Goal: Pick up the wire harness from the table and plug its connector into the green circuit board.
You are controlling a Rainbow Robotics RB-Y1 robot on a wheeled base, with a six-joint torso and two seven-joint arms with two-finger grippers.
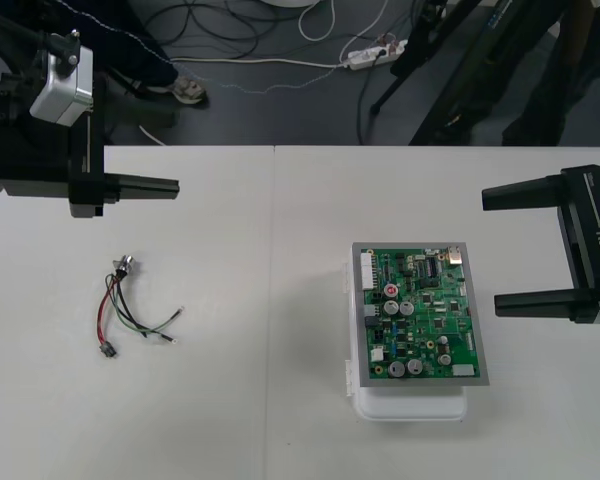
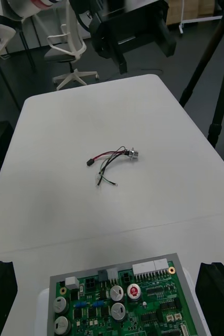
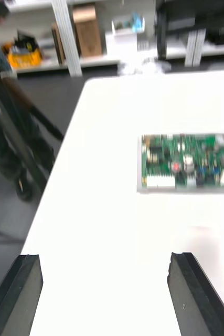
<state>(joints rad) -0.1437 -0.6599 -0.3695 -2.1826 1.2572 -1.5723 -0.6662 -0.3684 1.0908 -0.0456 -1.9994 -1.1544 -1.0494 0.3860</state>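
Clearly the wire harness lies nearer the left fingers than the right fingers; both pairs stand spread. Its long axis probably crosses theirs.

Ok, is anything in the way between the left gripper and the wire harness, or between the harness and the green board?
Nothing visible does. The open left gripper hovers on the far side of the wire harness, and only bare table lies between the harness and the green circuit board.
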